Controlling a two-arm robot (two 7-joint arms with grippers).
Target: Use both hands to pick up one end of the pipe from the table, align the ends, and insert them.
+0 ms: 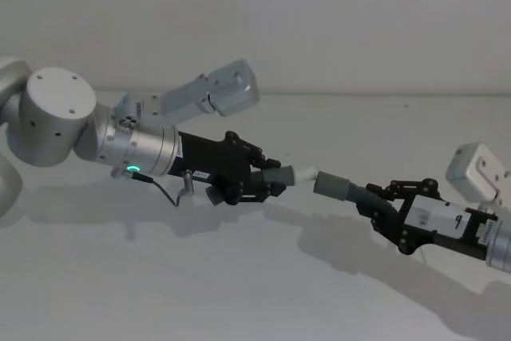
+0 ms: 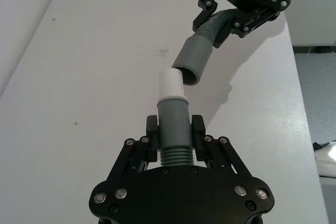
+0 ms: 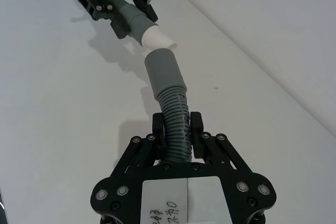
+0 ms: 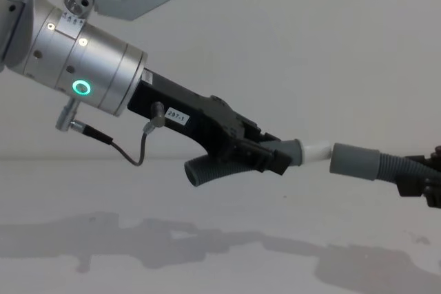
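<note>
Hovering above the plain off-white table [image 1: 239, 293], the black two-finger left gripper [image 1: 267, 183] clamps a ribbed dark grey hose piece [image 1: 281, 174] tipped with a white spigot [image 1: 305, 172]. The black right gripper [image 1: 385, 201] grips the second ribbed hose [image 1: 369, 197], its wide grey sleeve [image 1: 334, 184] just beside the spigot, apparently not over it.

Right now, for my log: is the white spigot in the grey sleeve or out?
Out: the white spigot shows fully bare before the grey sleeve.
</note>
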